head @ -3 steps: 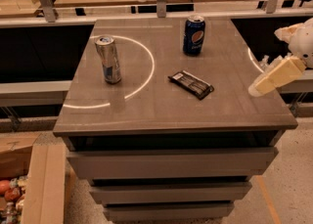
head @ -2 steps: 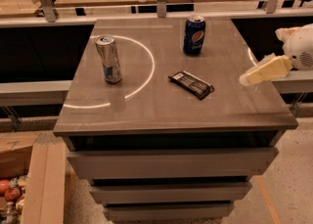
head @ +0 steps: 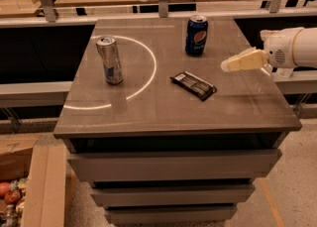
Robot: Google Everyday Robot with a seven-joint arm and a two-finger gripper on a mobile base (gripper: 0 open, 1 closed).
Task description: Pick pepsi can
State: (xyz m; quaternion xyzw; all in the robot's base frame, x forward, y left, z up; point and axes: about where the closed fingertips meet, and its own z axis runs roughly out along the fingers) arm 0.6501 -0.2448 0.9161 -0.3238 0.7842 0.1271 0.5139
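The pepsi can (head: 196, 34), dark blue with a round red-white-blue logo and silver top, stands upright at the back of the grey table (head: 163, 112), right of centre. My gripper (head: 229, 64) reaches in from the right edge on a white arm, its cream fingers pointing left above the table's right side. It is to the right of the can and nearer the front, apart from it, and holds nothing.
A slimmer silver can with blue markings (head: 109, 60) stands upright at the left. A dark snack bar (head: 193, 85) lies flat mid-table between the cans. A railing with posts runs behind the table. A cardboard box (head: 29, 186) sits on the floor at lower left.
My gripper has moved left and slightly down over the table's right side, coming closer to the pepsi can. The cans and the bar have not moved.
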